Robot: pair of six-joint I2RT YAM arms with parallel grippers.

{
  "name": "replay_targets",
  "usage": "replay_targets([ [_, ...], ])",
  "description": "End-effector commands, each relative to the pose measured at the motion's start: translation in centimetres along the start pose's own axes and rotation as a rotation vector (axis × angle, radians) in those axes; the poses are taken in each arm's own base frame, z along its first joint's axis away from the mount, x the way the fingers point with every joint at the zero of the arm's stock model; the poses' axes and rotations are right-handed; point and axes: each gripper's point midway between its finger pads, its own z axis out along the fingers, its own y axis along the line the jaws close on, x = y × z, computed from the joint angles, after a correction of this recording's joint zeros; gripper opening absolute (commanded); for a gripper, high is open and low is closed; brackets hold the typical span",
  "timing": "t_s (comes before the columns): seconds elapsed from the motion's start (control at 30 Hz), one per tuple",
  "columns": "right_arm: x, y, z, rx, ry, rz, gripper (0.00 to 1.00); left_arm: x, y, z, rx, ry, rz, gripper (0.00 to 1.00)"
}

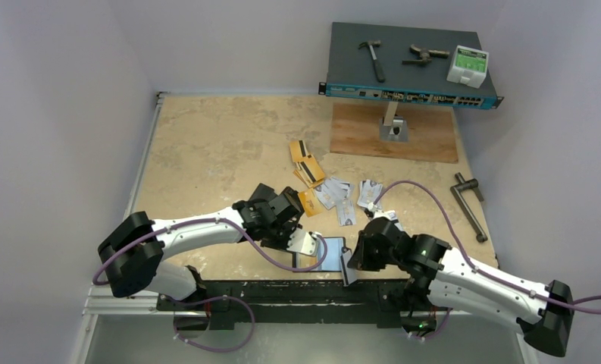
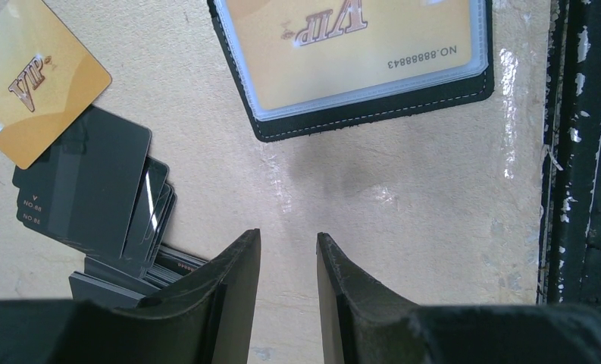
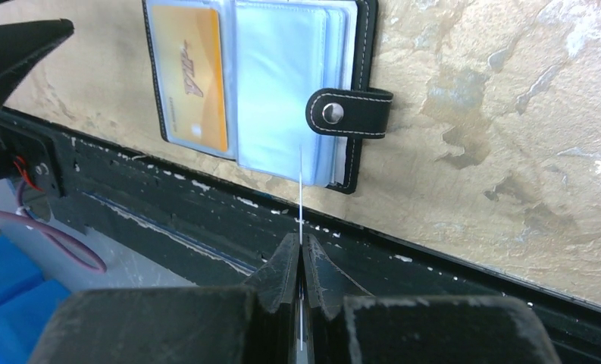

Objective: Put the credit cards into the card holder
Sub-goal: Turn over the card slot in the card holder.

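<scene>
The black card holder [image 1: 330, 251] lies open near the table's front edge, with an orange-yellow card [image 3: 195, 76] in its left sleeve and its snap tab [image 3: 349, 112] to the right. My right gripper [image 3: 301, 241] is shut on a thin silver-white card [image 3: 301, 189], seen edge-on, with its far edge over the clear sleeves [image 3: 282, 83]. My left gripper [image 2: 288, 236] is open and empty, just short of the holder [image 2: 358, 114]. Loose credit cards [image 1: 335, 193] lie scattered mid-table, and some show in the left wrist view [image 2: 35, 83].
A stack of dark face-down cards [image 2: 92, 189] lies left of my left fingers. The black front rail [image 3: 206, 220] runs right under the holder. A network switch [image 1: 407, 64] with tools, a wooden board [image 1: 394, 133] and a metal crank handle [image 1: 470, 205] are at the back right.
</scene>
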Motion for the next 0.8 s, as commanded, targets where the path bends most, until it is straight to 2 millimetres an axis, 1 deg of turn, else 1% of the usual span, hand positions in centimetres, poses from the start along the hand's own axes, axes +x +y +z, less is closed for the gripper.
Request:
replay_targets([
  [0.0, -1.4, 0.6, -0.6, -0.004, -0.053, -0.006, 0.00, -1.2, 0.8, -0.5, -0.014, -0.039, -0.007, 0.33],
  [0.33, -1.5, 0.1, 0.5, 0.019, -0.048, -0.024, 0.00, -1.2, 0.8, -0.6, -0.016, -0.041, -0.013, 0.33],
  [0.5, -0.8, 0.3, 1.4, -0.001, -0.019, -0.020, 0.00, -1.5, 1.0, -0.7, -0.021, -0.049, -0.012, 0.33],
  [0.63, -0.3, 0.0, 2.0, -0.002, 0.000, -0.011, 0.00, -1.7, 1.1, -0.8, -0.023, -0.055, -0.016, 0.33],
  [0.77, -0.5, -0.2, 1.7, 0.013, -0.011, -0.010, 0.00, -1.6, 1.0, -0.9, -0.020, -0.055, -0.015, 0.32],
])
